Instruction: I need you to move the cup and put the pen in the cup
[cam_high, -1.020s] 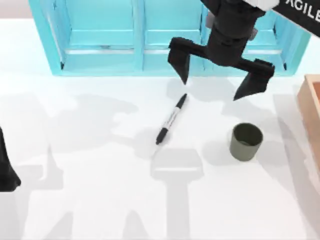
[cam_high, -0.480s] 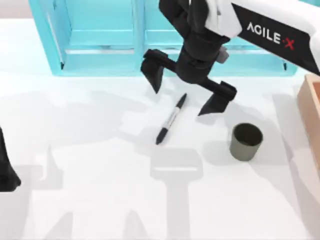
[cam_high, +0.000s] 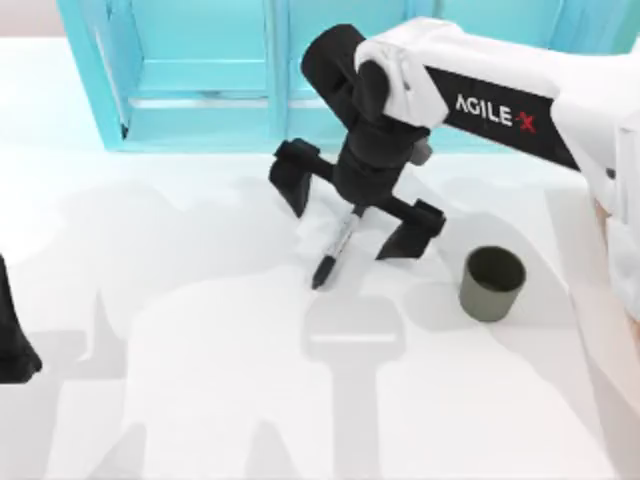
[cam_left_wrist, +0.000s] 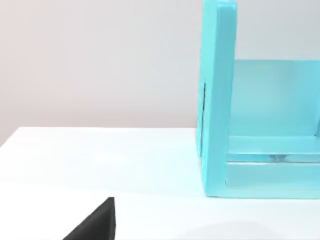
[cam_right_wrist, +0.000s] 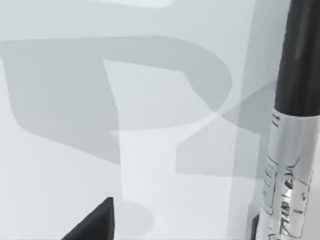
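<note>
Straddling the pen (cam_high: 336, 247), my right gripper (cam_high: 355, 207) hangs low over the white table (cam_high: 200, 380) with its two black fingers spread wide and released, grasping nothing. One finger (cam_high: 294, 176) stands on the side of the pen toward the turquoise shelf unit (cam_high: 200, 75); the other finger (cam_high: 410, 228) stands on the side toward the cup (cam_high: 492, 284). The pen lies flat on the table, slanted, its upper end hidden under the gripper body between the fingers and its lower black end (cam_high: 322, 273) reaching out past them toward the near side of the table. From the right wrist view the pen (cam_right_wrist: 287, 150) appears very close, with a black section above a silver-grey barrel bearing small print, lying on the table; a dark fingertip (cam_right_wrist: 95, 222) sits apart from it, with bare table between.

The cup stands upright on the table just beyond the finger on its side, not touching it, well apart from the pen. Its dark inside holds nothing that I can see.

My left arm is parked at the table's left edge, where a black part of it (cam_high: 12, 340) shows; whether its fingers are parted or closed I cannot tell. Its wrist view looks across the table at the shelf unit's end wall (cam_left_wrist: 217, 100), with a dark fingertip (cam_left_wrist: 97, 222) low in view.
</note>
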